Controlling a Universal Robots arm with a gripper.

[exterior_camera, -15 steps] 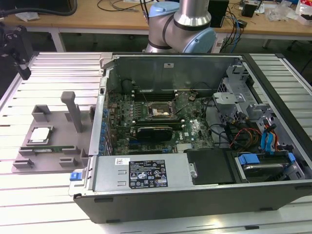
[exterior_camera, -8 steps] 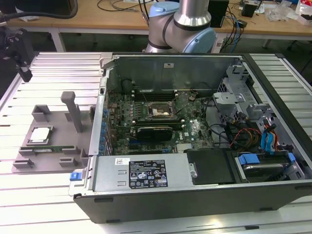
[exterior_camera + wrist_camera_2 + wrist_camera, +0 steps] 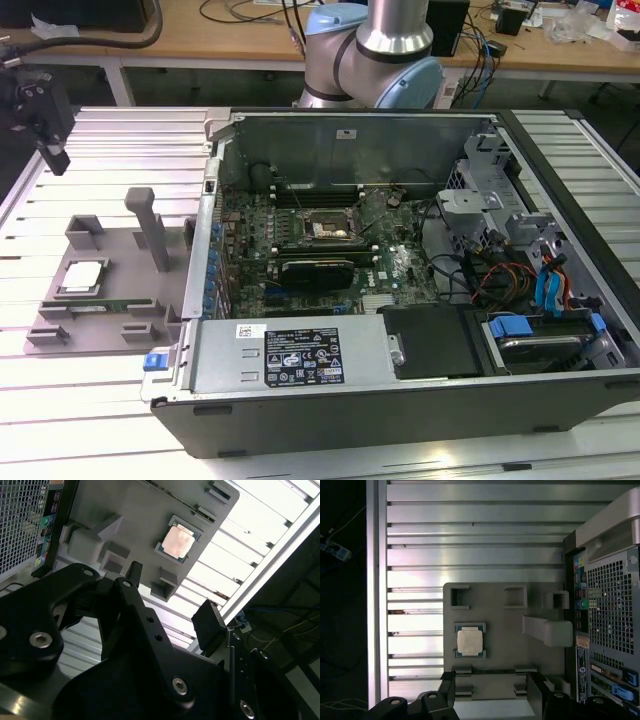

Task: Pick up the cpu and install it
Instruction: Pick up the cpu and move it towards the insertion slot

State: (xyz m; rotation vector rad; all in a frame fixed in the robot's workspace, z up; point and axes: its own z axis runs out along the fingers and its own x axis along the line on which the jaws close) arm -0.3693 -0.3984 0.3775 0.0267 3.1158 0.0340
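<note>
Overhead, the gripper (image 3: 492, 684) hangs spread and empty, with the cpu (image 3: 470, 641) lying flat in its grey holder (image 3: 505, 647) below, nearer one finger.

The arm (image 3: 395, 30) has a silver-grey metal tube and rounded pale blue joint caps. Its gripper (image 3: 170, 595) is matte black, built of chunky angular links fastened with silver socket-head screws, and one finger (image 3: 141, 605) carries a row of small holes
</note>
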